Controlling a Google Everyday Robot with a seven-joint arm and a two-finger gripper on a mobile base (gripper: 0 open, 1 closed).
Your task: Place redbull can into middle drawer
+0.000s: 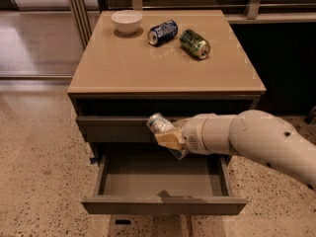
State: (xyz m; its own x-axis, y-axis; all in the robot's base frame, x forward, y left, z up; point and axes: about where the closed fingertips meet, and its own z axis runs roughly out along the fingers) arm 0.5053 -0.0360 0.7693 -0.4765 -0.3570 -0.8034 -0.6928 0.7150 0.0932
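Note:
My gripper [167, 138] is shut on the redbull can [158, 124], a slim silver can held tilted with its top end up and to the left. It hangs in front of the cabinet, just above the back of the open middle drawer [163, 203]. The drawer is pulled out and its grey-brown inside is bare. My pale arm [247, 137] comes in from the right and covers the drawer's right rear corner.
On the tan cabinet top [163, 68] stand a white bowl [127, 21], a dark blue can [163, 32] and a green can [194, 43], both cans lying on their sides. A shut upper drawer front [113, 128] sits above the open one. Speckled floor surrounds the cabinet.

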